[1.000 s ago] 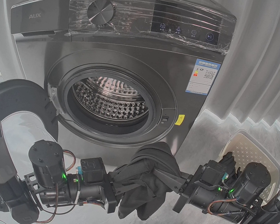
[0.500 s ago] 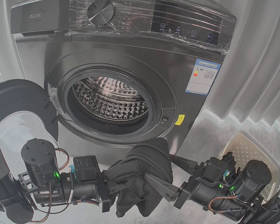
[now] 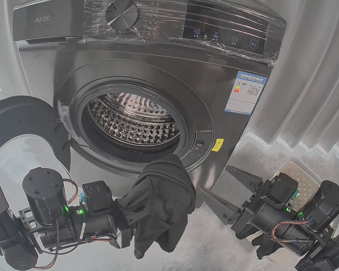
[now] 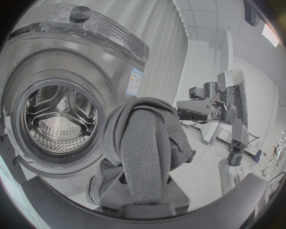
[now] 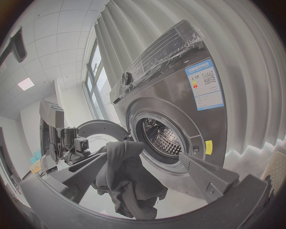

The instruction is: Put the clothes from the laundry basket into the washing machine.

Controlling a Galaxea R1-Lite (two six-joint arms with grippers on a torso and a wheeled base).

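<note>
Loading step: garment clamped in left gripper; right gripper jaws wide, clear. Next: raise into drum.

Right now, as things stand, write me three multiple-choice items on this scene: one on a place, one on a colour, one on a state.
1. Where is the dark garment?
A. Inside the drum.
B. Hanging from the left gripper in front of the washing machine.
C. Flat on the floor.

2. What colour is the small sticker low on the machine's front?
A. Red.
B. Green.
C. Yellow.

3. How is the right gripper?
A. Open and empty.
B. Shut on the garment.
C. Shut on a basket rim.

Answers:
1 B, the cloth drapes over that gripper, outside the machine.
2 C, it shows yellow against the grey panel.
3 A, its jaws stand spread with nothing between them.
</note>
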